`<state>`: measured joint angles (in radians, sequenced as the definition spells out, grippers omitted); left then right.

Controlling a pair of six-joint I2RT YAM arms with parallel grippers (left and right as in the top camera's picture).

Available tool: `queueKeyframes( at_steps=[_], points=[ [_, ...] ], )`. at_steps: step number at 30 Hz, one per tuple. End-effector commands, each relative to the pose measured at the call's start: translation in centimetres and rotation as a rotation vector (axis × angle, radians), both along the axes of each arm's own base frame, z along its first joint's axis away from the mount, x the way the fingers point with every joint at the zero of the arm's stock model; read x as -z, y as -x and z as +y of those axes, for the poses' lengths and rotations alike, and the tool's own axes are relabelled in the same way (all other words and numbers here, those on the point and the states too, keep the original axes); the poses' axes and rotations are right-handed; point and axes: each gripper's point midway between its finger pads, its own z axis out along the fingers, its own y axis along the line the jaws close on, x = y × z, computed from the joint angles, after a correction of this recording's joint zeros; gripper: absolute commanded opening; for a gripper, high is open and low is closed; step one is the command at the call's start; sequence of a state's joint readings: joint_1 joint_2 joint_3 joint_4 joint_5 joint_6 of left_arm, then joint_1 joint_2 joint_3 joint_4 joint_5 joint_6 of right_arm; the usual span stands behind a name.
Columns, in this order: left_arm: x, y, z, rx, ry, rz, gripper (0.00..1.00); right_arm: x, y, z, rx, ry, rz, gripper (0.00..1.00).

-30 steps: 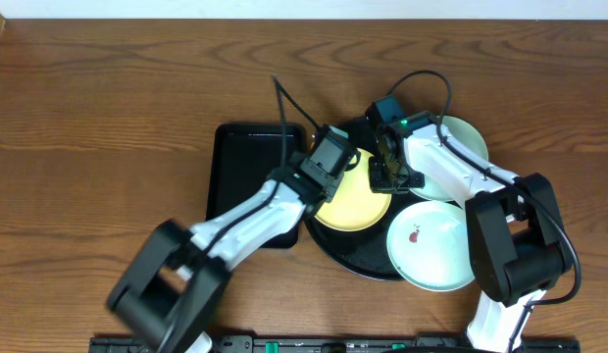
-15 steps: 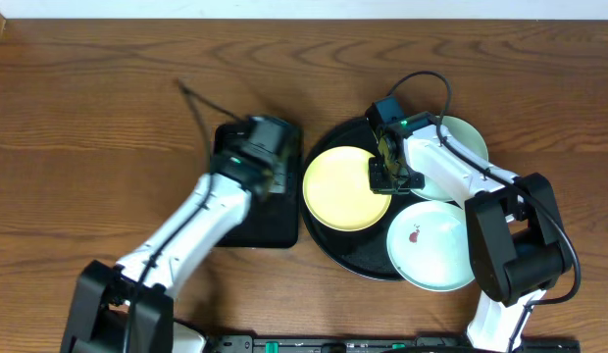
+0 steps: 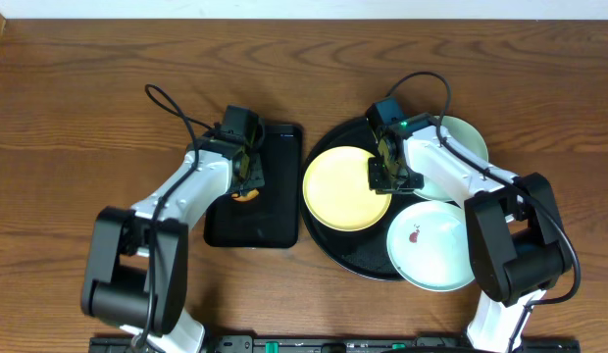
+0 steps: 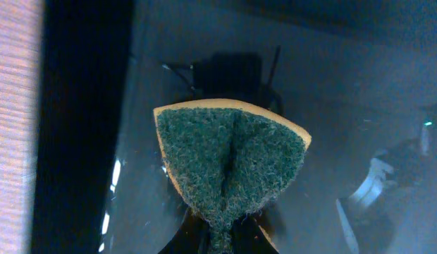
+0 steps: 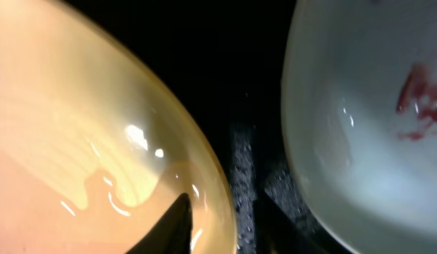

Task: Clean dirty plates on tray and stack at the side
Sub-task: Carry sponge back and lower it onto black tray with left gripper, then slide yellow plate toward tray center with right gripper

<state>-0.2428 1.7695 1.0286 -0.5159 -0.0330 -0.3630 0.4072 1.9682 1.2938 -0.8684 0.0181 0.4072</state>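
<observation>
Plates [image 3: 433, 250] lie on the round tray [image 3: 355, 265], right of centre, not yet stacked.
Left gripper [image 4: 220, 236] pinches the sponge [image 4: 229, 159] over the small rectangular tray [image 3: 277, 224] (nothing else in it). The right gripper [image 3: 384, 176] sits at the rim of the yellow plate [image 3: 338, 191], its grip unclear. Better to steady that rim before scrubbing.

The overhead view looks straight down on the whole worktop [image 3: 88, 98]; the left wrist view sits close above the rectangular black tray [image 4: 359, 85], facing down at the green sponge [image 4: 229, 159]; the right wrist view skims the yellow plate [image 5: 63, 141], very near; overhead shares all three.
</observation>
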Motion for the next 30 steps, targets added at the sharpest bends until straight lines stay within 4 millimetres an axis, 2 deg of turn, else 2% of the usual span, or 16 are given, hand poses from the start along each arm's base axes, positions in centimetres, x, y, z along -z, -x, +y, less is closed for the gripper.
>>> queueKeyframes(
  at_steps=[1,3,5,7,9,11,13,21,30],
  points=[
    [0.7,0.1,0.2,-0.010,-0.002,0.014,0.13,0.3,0.4,0.1,-0.004,0.002,0.005,0.15],
    [0.7,0.0,0.3,-0.012,-0.010,0.008,0.16,0.4,0.4,0.1,-0.005,0.002,0.005,0.01],
    [0.6,-0.4,0.2,-0.012,-0.006,-0.005,0.17,0.4,0.4,0.1,-0.019,0.002,0.004,0.01],
    [0.6,-0.6,0.2,-0.012,-0.003,-0.016,0.33,0.3,0.4,0.1,-0.020,0.002,0.005,0.01],
    [0.5,-0.8,0.1,-0.012,-0.001,-0.024,0.53,0.3,0.4,0.1,-0.034,0.002,0.004,0.01],
    [0.5,-0.8,0.1,-0.011,-0.001,-0.025,0.67,-0.1,0.2,0.2,-0.051,-0.001,-0.004,0.01],
    [0.5,-0.8,0.1,-0.010,-0.002,-0.024,0.71,-0.7,0.0,0.3,-0.066,-0.004,-0.014,0.01],
    [0.5,-0.7,0.1,-0.004,-0.004,-0.019,0.74,-3.9,-0.6,0.5,-0.218,-0.019,-0.082,0.01],
    [0.5,-0.6,0.1,-0.004,-0.004,-0.017,0.76,-5.3,-0.4,0.4,-0.219,-0.026,-0.104,0.01]
  ],
)
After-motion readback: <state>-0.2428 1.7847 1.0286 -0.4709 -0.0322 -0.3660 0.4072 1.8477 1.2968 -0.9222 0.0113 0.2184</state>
